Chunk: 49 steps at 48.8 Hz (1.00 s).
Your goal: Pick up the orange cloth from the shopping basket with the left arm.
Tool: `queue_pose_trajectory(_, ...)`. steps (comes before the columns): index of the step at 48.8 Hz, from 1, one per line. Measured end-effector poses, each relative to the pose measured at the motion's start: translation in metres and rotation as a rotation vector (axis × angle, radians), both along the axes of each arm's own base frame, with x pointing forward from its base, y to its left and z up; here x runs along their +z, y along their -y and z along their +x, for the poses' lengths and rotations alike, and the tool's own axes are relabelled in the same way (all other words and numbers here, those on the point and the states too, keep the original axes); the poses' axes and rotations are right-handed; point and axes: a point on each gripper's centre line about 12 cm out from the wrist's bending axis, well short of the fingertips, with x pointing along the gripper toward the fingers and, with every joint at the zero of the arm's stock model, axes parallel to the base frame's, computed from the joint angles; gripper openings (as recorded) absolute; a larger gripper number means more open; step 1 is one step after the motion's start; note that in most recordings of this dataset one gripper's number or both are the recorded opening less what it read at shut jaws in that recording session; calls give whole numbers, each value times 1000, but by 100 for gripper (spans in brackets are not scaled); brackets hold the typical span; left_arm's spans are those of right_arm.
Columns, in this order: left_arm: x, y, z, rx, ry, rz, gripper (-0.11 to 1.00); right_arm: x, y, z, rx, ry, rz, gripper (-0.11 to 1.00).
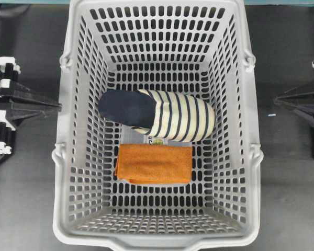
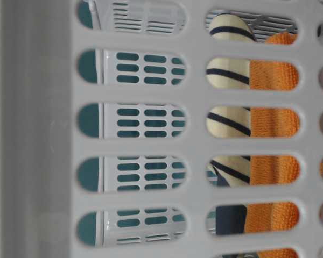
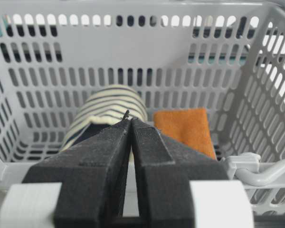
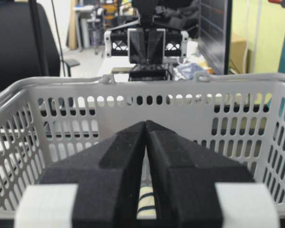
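Observation:
The orange cloth (image 1: 154, 163) lies folded flat on the floor of the light grey shopping basket (image 1: 64, 157), just in front of a striped slipper. My left gripper (image 1: 56, 106) is shut and empty, outside the basket's left wall at rim height. In the left wrist view its tips (image 3: 129, 119) point over the rim, with the cloth (image 3: 186, 128) down to the right of them. My right gripper (image 1: 277, 99) is shut and empty outside the right wall (image 4: 146, 122). The cloth also shows through the slots in the table-level view (image 2: 274, 123).
A navy and cream striped slipper (image 1: 162, 116) lies across the basket's middle, touching the cloth's far edge; it also shows in the left wrist view (image 3: 109, 107). A small paper label (image 1: 156, 140) peeks out between them. The basket's high slotted walls surround both.

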Motion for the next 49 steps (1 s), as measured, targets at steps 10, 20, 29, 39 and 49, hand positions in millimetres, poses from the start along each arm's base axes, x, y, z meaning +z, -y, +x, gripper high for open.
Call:
queue_pose_trajectory(10, 29, 0, 13, -3, -95, -35, 0, 0, 0, 0, -1, 0, 29, 0)
queue_pose_trajectory(20, 59, 0, 35, 7, -278, -45, 0, 0, 1, 0, -2, -3, 41, 0)
queue_pose_trajectory(29, 73, 7, 70, -7, -491, -36, 0, -2, 2, 0, -8, -17, 41, 0)
queue_pose_trajectory(39, 68, 21, 112, -33, -700, -17, 0, -3, 2, 0, -9, -21, 46, 0)
queue_pose_trajectory(49, 49, 35, 165, -46, -859, -6, 0, -3, 2, 0, -9, -24, 46, 0)
